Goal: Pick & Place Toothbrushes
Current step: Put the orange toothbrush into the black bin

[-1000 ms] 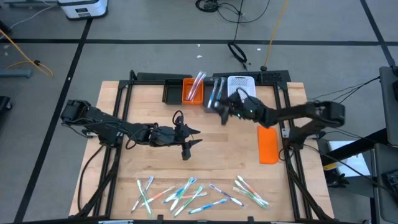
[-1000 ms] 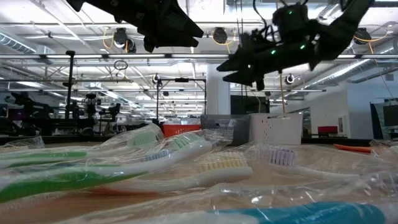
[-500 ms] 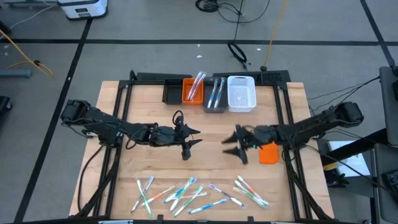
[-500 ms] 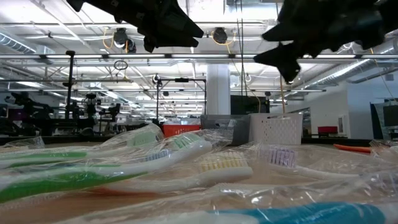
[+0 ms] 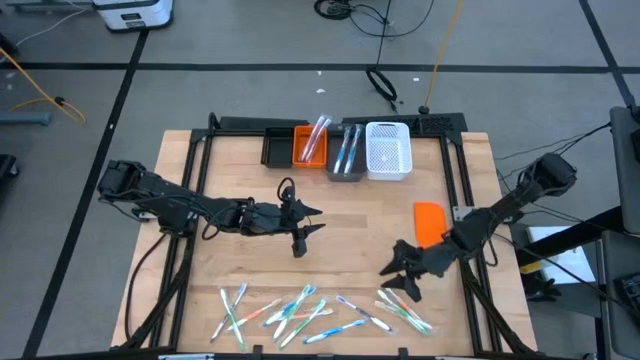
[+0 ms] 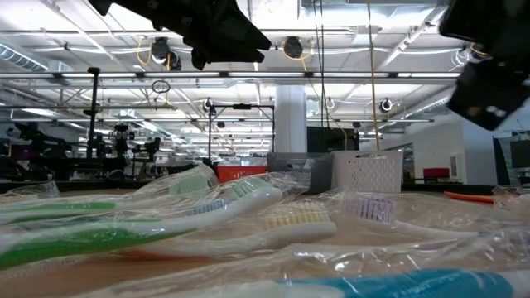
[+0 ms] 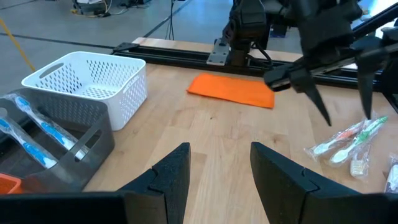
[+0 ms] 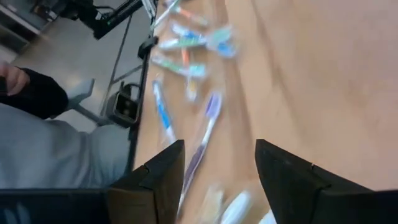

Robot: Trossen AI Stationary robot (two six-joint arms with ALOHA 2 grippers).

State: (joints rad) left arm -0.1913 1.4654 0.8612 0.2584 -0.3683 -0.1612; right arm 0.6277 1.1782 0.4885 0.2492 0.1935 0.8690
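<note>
Your right gripper [image 5: 403, 275] has swung from the bins [image 5: 347, 150] down to five o'clock, fingers spread and empty above the toothbrushes [image 5: 400, 305], left gripper [image 5: 305, 222] idle and open at centre; overlapping wrappers risk a double pick.

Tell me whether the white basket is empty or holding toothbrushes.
Empty. The white basket shows only its bare perforated floor from above and in the left wrist view, while the grey bin beside it holds blue toothbrushes.
</note>
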